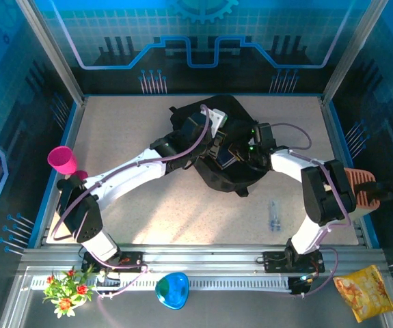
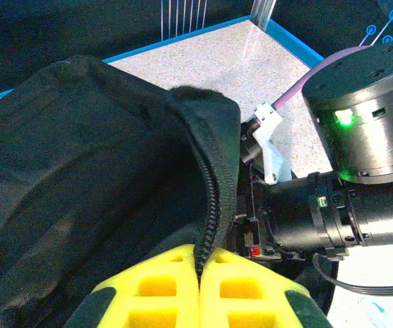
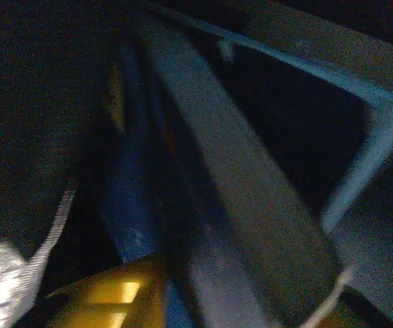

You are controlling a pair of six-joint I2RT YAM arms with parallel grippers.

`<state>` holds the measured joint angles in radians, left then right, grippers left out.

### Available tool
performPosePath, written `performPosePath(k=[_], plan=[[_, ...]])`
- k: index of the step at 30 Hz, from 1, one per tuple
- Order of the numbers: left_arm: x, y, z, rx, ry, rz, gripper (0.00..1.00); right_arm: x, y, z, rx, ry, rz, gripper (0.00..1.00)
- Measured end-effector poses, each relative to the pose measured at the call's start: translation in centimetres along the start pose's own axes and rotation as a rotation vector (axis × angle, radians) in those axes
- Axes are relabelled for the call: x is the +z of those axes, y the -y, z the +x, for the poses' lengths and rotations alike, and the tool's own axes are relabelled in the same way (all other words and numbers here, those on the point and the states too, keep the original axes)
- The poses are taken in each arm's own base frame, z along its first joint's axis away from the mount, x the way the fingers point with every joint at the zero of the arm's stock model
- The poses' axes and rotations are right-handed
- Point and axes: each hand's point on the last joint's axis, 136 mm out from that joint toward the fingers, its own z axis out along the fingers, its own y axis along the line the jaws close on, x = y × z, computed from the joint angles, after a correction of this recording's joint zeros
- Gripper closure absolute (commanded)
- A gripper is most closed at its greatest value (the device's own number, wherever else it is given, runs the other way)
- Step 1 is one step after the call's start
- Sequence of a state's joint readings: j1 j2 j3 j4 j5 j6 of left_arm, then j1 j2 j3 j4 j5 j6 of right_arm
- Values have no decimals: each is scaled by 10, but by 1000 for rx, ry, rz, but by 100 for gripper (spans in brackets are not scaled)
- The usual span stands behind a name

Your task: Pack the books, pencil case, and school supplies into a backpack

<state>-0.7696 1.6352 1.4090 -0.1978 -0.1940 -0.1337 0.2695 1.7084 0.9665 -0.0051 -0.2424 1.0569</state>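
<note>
The black backpack lies at the table's middle back, its opening turned up. My left gripper holds the top rim; in the left wrist view its yellow fingers are shut on the zipper edge of the backpack. My right gripper reaches down into the opening. In the dim, blurred right wrist view, books stand edge-on inside: a navy blue book and a greyer one. One yellow finger sits beside the blue book; the right gripper straddles the books, and its grip is unclear.
A small clear item lies on the table right of the backpack. A pink cup stands at the left edge and a brown object at the right edge. A blue bowl, flowers and a snack bag lie in front.
</note>
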Motion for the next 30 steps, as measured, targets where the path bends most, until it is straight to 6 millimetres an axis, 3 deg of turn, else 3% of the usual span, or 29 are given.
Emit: performPosePath(k=[4, 9, 17, 19, 22, 25, 30], plan=[[0, 0, 1, -3, -3, 0, 100, -8, 8, 1, -30, 13, 43, 35], [0, 0, 2, -20, -9, 0, 97, -54, 2, 0, -87, 90, 32, 25], [0, 22, 15, -48, -69, 133, 56, -133, 1, -17, -134, 282, 38, 18], [-1, 27, 20, -54, -93, 166, 47, -144, 1, -21, -141, 314, 42, 18], [0, 27, 28, -80, -124, 174, 42, -152, 2, -23, -153, 325, 53, 17], [4, 14, 38, -145, -154, 146, 41, -153, -1, -24, -166, 317, 59, 17], [12, -47, 74, -354, -237, 13, 47, -148, -2, -24, -168, 297, 62, 17]])
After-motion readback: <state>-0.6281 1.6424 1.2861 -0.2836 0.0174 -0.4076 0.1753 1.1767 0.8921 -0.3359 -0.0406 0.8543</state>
